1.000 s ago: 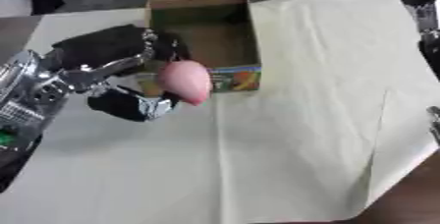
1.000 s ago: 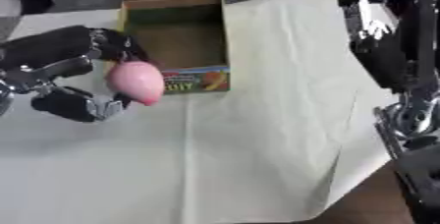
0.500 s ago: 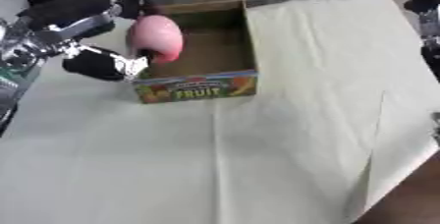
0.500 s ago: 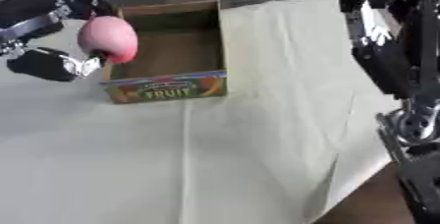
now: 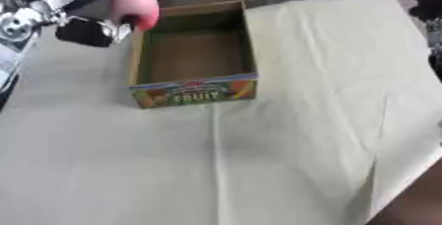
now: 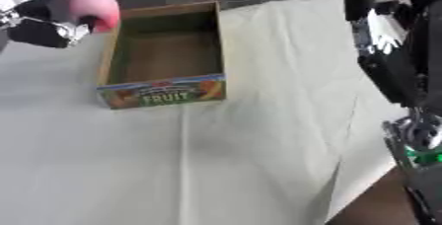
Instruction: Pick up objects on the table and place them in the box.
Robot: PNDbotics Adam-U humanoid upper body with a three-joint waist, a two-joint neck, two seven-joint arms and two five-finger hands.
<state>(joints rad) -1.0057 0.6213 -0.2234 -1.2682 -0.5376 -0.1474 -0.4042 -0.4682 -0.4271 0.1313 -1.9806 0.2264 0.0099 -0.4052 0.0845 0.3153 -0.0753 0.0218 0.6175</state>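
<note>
Since a second ago our left hand (image 5: 82,19) has lifted the pink egg-shaped object (image 5: 135,6) — fingers curled round it — to the box's (image 5: 194,83) upper-left corner, long axis near upright. Box open on the tabletop (image 5: 285,160); right hand (image 6: 380,29) relaxed at the right.

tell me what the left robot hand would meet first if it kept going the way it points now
Probably the box: the left robot hand, curled around the pink object, points rightward over its left wall. It may pass above the rim; depth is unclear.
</note>
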